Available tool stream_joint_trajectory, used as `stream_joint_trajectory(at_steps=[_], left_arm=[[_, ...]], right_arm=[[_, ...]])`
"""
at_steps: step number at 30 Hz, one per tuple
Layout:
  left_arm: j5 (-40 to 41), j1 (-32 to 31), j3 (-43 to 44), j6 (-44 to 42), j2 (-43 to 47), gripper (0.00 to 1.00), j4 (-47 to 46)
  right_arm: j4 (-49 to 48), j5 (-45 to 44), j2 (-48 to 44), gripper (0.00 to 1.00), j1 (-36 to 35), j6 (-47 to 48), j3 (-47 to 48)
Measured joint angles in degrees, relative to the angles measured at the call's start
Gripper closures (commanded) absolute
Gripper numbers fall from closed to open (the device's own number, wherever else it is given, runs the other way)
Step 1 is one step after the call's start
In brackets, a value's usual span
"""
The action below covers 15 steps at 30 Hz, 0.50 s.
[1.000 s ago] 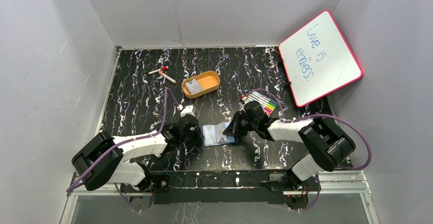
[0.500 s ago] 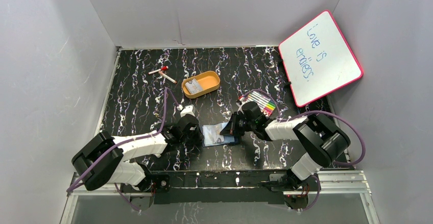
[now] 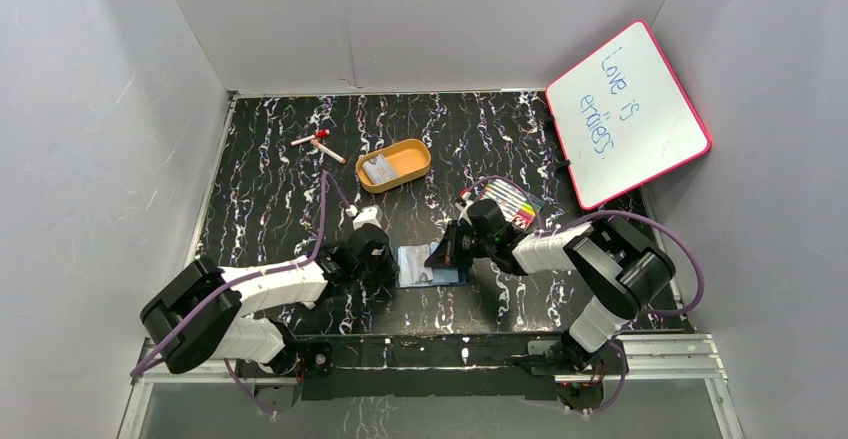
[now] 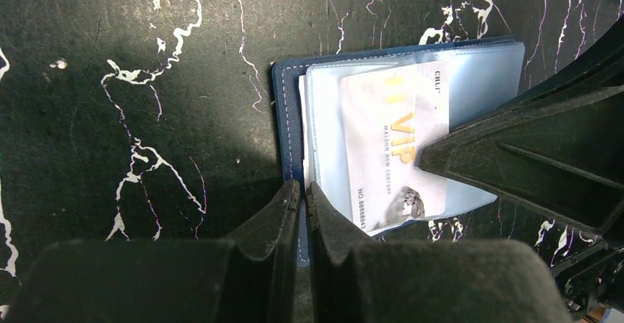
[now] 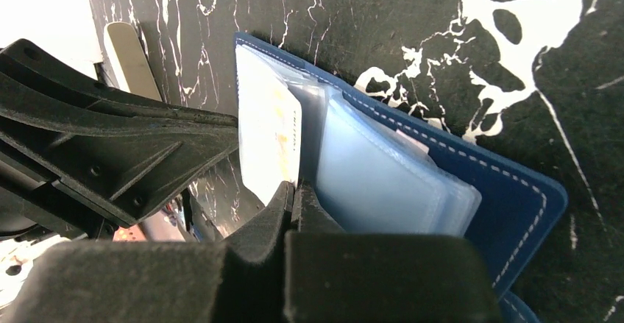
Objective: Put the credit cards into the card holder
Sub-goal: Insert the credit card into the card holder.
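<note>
The dark navy card holder [image 3: 448, 277] lies open on the table between my two arms, its pale blue slots [image 5: 383, 179] facing up. My left gripper [image 4: 303, 188] is shut on the holder's navy left edge [image 4: 285, 109]. A white credit card [image 4: 394, 139] with gold "VIP" print lies partly inside a clear slot. My right gripper [image 5: 293, 188] is shut on the right edge of that card [image 5: 268, 128]. From above, the left gripper [image 3: 393, 264] and right gripper [image 3: 440, 256] face each other across the holder. More pale credit cards [image 3: 378, 170] lie in the orange tray.
The orange oval tray [image 3: 412, 157] sits behind the holder. A striped pack of coloured markers [image 3: 514, 202] lies just behind the right arm. A pink-framed whiteboard [image 3: 627, 114] leans at the back right. Loose red-capped markers [image 3: 318, 142] lie at the back left.
My right gripper has moved left with the card, sliding it further over the holder. The left arm has stayed where it was.
</note>
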State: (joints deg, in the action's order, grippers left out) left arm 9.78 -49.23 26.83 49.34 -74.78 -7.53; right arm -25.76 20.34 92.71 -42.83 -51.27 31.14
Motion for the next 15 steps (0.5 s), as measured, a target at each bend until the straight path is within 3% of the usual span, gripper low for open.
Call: stream_joint_trajectory(at_steps=[2, 8, 15], left_arm=[[0.00, 0.00, 0.00, 0.09, 0.00, 0.93, -0.04], [0.00, 0.00, -0.02, 0.22, 0.00, 0.94, -0.07], [-0.17, 0.00, -0.13, 0.44, 0.07, 0.94, -0.13]], right_arm=[[-0.04, 0.57, 0.44, 1.00, 0.00, 0.00, 0.28], [0.59, 0.92, 0.76, 0.70, -0.37, 0.09, 0.61], [5.35, 0.22, -1.88, 0.62, -1.31, 0.46, 1.11]])
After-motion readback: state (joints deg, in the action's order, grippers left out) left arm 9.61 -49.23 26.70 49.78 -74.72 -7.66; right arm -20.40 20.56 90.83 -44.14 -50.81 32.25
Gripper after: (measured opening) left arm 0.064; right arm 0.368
